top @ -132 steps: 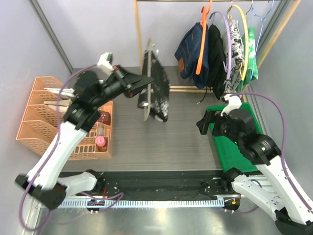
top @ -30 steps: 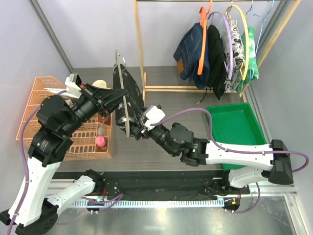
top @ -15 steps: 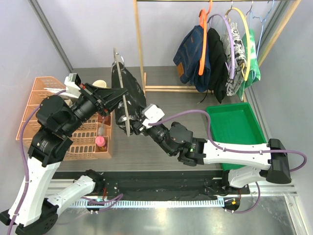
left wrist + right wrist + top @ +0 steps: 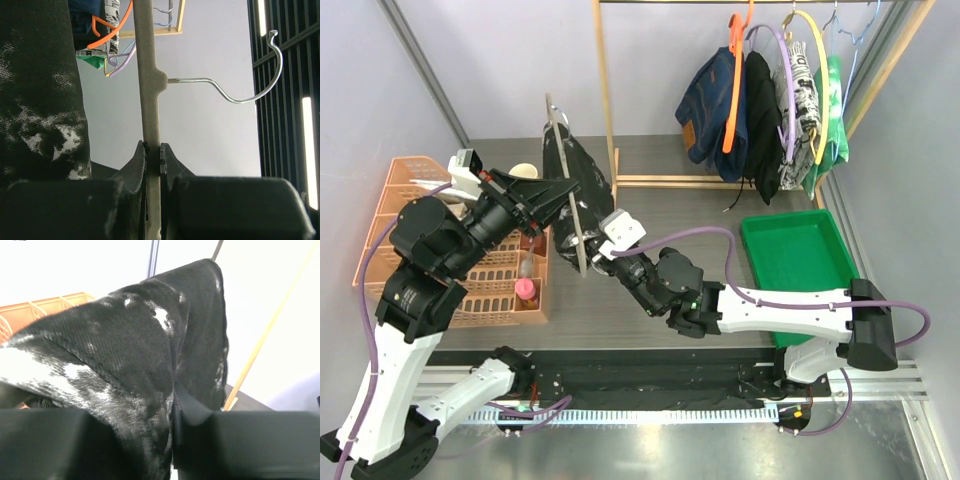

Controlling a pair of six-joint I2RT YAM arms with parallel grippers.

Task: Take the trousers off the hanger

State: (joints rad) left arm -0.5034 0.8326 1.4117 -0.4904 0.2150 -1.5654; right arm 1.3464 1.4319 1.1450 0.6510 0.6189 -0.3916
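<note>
Straight to the marbled trousers (image 4: 592,178): draped over the grey hanger (image 4: 553,118), up in the air above the left half of the desk (image 4: 655,200), well apart from the four other pairs (image 4: 760,110) on the wooden rack (image 4: 605,90). Hanger bar clenched flat between the fingers of the left claw (image 4: 152,150), no daylight there. Low on the cloth, the right claw (image 4: 596,256), stretched right across, pinched onto a fold of the marbled fabric by the look of its wrist view.

Now for the peel, judged from here: hold the hanger dead steady with the left, draw the cloth down and off along the bar's free end, not across it. Pull slowly. Watch for a snag at the bar's bulge, or a slipping pinch on that thick weave. Better a deep bite of fabric than a thin edge.

From above: both arms, the hanger's tilt, the green tray (image 4: 800,265) over on the right. Nothing of the pinch itself, though. From the left wrist: bar, wire hook (image 4: 250,75), tight clamp. From the right wrist: cloth filling the frame, fold (image 4: 150,370) running down between the fingers (image 4: 192,407).
</note>
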